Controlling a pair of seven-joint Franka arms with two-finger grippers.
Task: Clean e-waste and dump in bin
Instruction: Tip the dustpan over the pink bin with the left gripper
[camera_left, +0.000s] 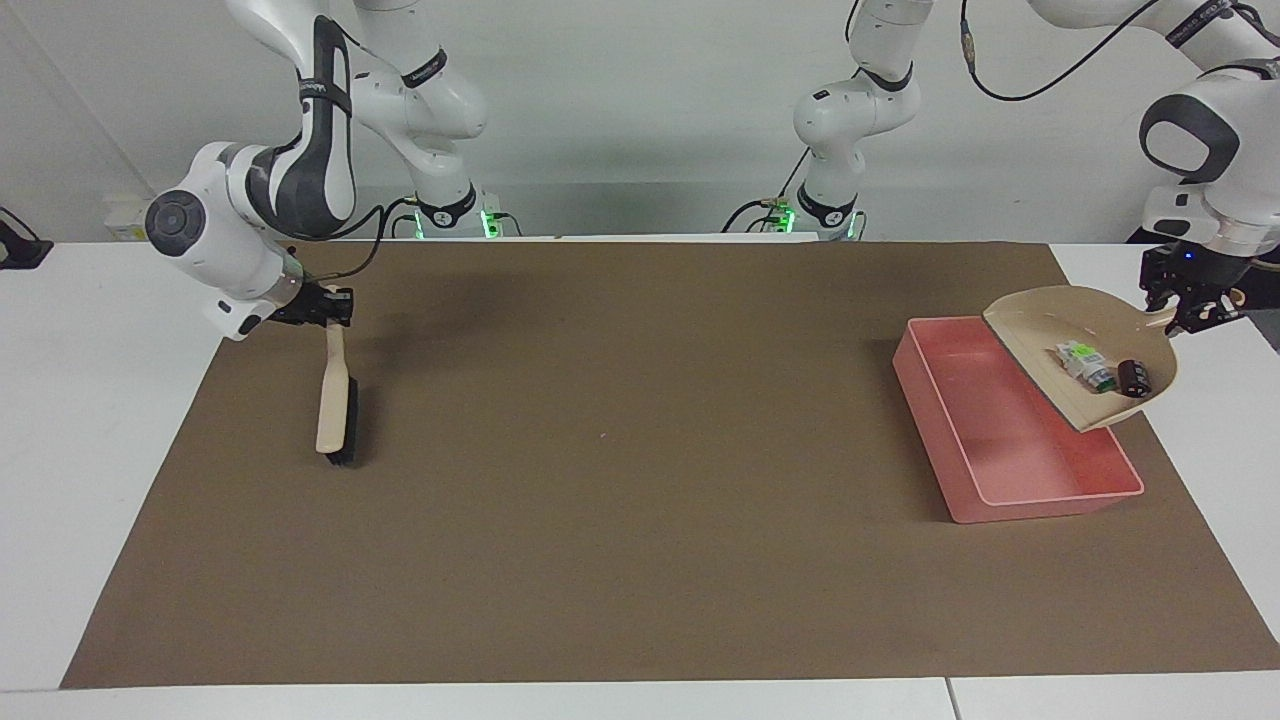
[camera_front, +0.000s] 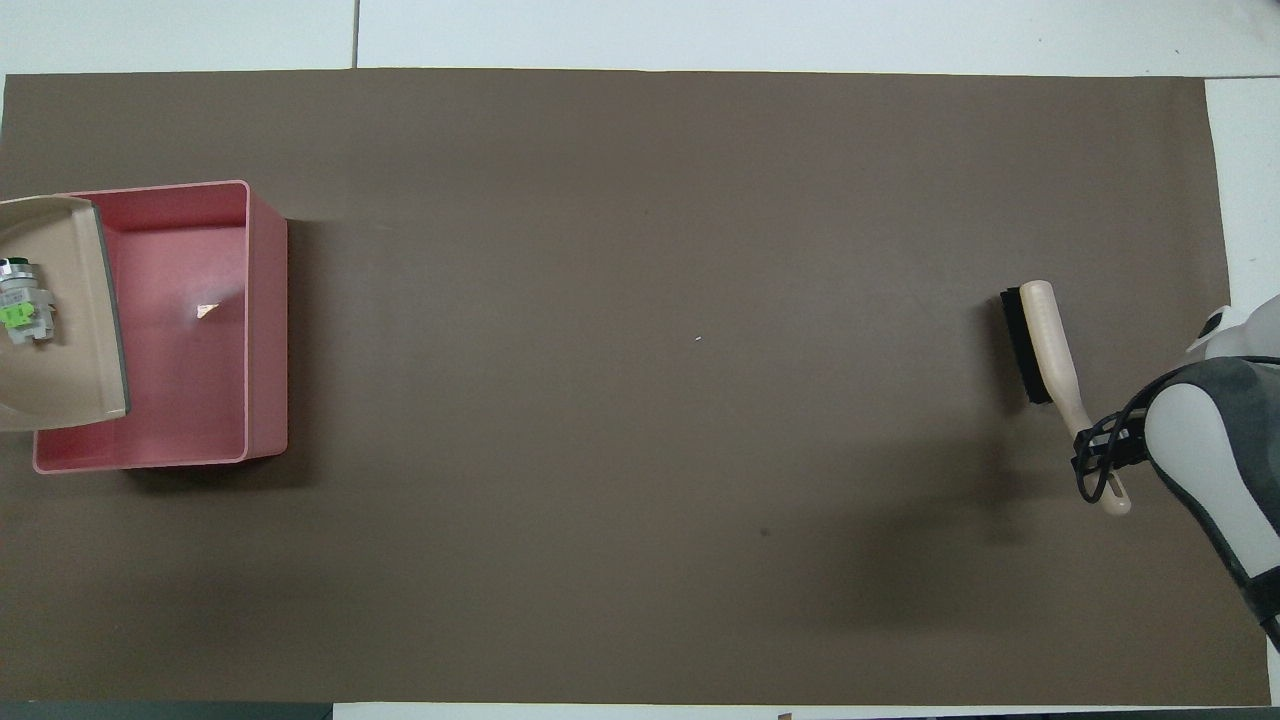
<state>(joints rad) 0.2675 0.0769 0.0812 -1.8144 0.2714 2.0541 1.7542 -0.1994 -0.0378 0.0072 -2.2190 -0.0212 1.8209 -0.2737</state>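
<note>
My left gripper (camera_left: 1190, 305) is shut on the handle of the beige dustpan (camera_left: 1085, 350) and holds it tilted in the air over the edge of the pink bin (camera_left: 1040, 505) at the left arm's end. Both e-waste pieces lie in the pan: the white piece with a green tip (camera_left: 1078, 360) and the dark stubby cylinder (camera_left: 1133, 377). In the overhead view the dustpan (camera_front: 60, 350) covers part of the bin (camera_front: 267, 330); only the white piece (camera_front: 18, 305) shows there. The bin holds no e-waste.
My right gripper (camera_left: 325, 308) is shut on the handle of a beige brush with black bristles (camera_left: 337, 400), low over the brown mat (camera_left: 620, 480) at the right arm's end. The brush also shows in the overhead view (camera_front: 1040, 345).
</note>
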